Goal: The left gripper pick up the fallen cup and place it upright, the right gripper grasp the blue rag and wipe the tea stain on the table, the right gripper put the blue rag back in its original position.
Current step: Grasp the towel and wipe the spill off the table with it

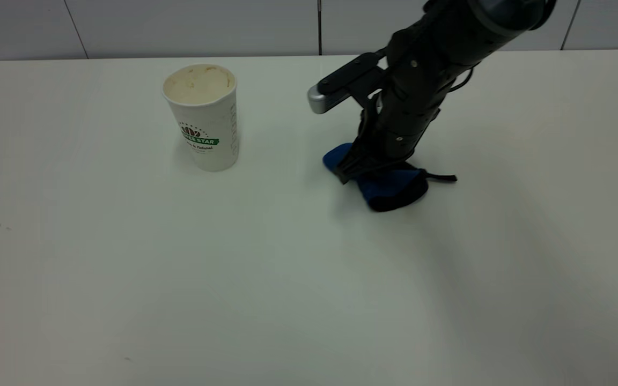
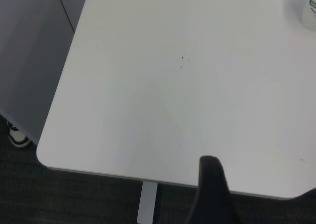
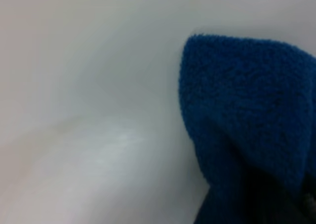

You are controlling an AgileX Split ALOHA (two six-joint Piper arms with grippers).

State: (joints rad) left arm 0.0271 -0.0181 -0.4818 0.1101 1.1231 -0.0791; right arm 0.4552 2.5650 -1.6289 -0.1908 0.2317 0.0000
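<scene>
Pale panelled wall (image 1: 196, 27) behind; dark carpet floor (image 2: 74, 199) below.

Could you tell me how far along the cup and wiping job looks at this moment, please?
Done: the cup stands upright on the table, and the left gripper is back near the table's edge. In hand: the right gripper presses the blue rag onto the table; no stain is visible around it. Left: returning the rag to its place.
</scene>
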